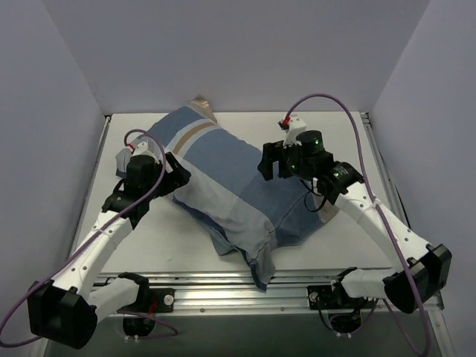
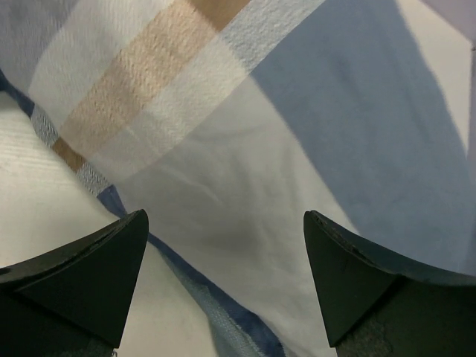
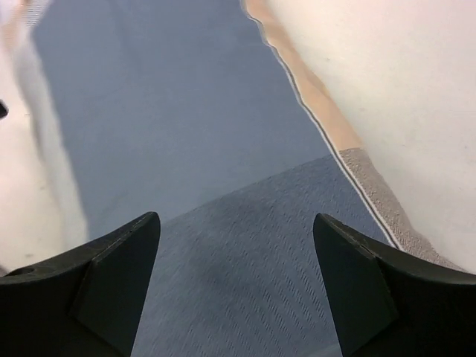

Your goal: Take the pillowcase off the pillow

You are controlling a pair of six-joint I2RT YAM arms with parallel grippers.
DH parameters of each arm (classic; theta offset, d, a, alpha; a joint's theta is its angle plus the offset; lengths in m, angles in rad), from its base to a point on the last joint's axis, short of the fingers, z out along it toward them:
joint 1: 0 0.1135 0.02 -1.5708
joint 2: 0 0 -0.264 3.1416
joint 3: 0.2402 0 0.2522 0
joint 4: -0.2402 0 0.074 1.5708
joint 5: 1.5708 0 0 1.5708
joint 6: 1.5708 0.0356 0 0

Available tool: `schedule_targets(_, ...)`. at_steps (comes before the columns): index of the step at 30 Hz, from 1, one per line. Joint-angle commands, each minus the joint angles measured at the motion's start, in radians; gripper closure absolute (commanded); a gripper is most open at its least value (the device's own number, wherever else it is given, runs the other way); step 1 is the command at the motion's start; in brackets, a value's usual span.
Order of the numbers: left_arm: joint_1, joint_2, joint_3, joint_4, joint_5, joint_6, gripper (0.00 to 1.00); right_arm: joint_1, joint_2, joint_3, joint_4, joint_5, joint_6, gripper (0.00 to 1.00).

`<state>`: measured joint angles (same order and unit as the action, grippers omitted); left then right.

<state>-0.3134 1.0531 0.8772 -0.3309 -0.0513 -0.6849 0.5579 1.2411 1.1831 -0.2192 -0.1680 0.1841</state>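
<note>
The left gripper (image 1: pixel 174 172) sits at the left edge of the pillowcase (image 1: pixel 230 186), at its lower left side. In the left wrist view the left gripper (image 2: pixel 223 223) has its jaws spread wide with nothing between them, above a pale patch of the pillowcase (image 2: pixel 245 171), and a tan stripe (image 2: pixel 141 74) runs just beyond.

The pillowcase lies slantwise across the middle of the white table (image 1: pixel 149 245). It looks plump and filled, and the pillow inside it is hidden from sight. The tan stripe (image 1: pixel 190 136) crosses its far left end, and its near end reaches the table's front edge.

The right gripper (image 1: pixel 271 162) hangs over the right part of the pillowcase. In the right wrist view the right gripper (image 3: pixel 234 223) is also wide apart and empty, above darker blue cloth (image 3: pixel 186 149). A beige edge (image 3: pixel 312 97) borders the cloth on the right, against the table (image 3: pixel 401 97).
</note>
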Motion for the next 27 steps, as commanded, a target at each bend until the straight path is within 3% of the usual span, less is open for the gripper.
schedule_targets(1, -0.004, 0.079, -0.021, 0.056, 0.007, -0.050, 0.06, -0.019, 0.107, 0.013, 0.055, 0.073, 0.002, 0.21)
schedule_targets(5, 0.004, 0.228, 0.008, 0.189, -0.005, -0.048, 0.06, 0.025, 0.219, -0.008, 0.055, -0.040, -0.021, 0.27)
schedule_targets(10, 0.013, 0.427, 0.144, 0.265, 0.094, -0.036, 0.06, 0.221, 0.238, -0.057, 0.067, -0.060, 0.024, 0.27)
schedule_targets(16, 0.008, 0.299, 0.216, 0.188, 0.062, 0.016, 0.06, 0.335, 0.112, -0.088, 0.093, -0.074, 0.112, 0.27)
schedule_targets(19, 0.008, 0.181, 0.235, 0.037, -0.013, 0.083, 0.06, 0.327, 0.040, -0.042, 0.038, 0.001, 0.107, 0.23)
schedule_targets(22, 0.007, 0.087, 0.221, -0.013, -0.027, 0.116, 0.06, 0.262, -0.006, -0.010, 0.015, 0.088, 0.100, 0.20)
schedule_targets(27, -0.001, 0.027, 0.122, -0.008, 0.051, 0.102, 0.06, -0.002, -0.063, -0.080, 0.095, 0.052, 0.199, 0.12)
